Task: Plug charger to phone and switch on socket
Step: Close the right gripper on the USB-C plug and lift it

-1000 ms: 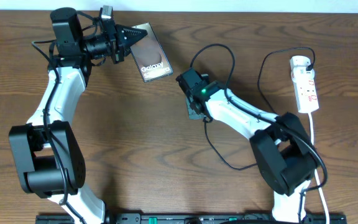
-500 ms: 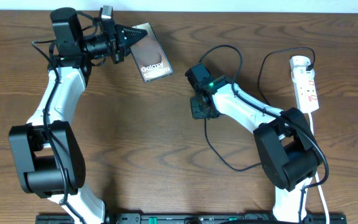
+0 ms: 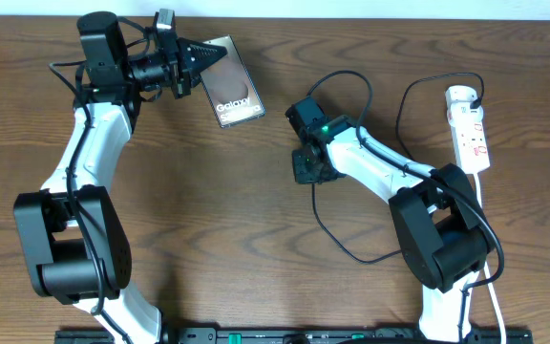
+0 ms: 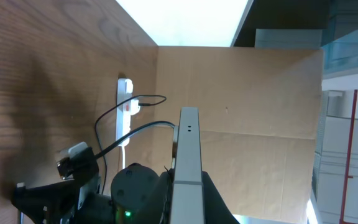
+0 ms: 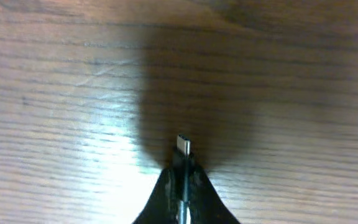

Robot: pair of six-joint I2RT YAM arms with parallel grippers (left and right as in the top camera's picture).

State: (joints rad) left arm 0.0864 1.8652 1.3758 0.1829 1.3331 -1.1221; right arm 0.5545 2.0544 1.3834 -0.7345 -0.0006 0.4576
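Pinching the charger [image 5: 183, 144] tip tight, my right claw [image 5: 183, 167] has turned a bit (then stopped). The phone [image 3: 232, 91] is off to its left, gripped by my left claw [image 3: 203, 57], still unplugged.

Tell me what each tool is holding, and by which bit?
The left tool grips the phone by the end away from its lettering; the right tool pinches the charger just behind its connector tip.

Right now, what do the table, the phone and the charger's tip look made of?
The table looks like wood or wood-grain laminate, glossy brown with clear grain lines. The phone has a smooth dark face with a sheen, probably glass or glossy plastic. The charger tip is bright silvery, likely metal.
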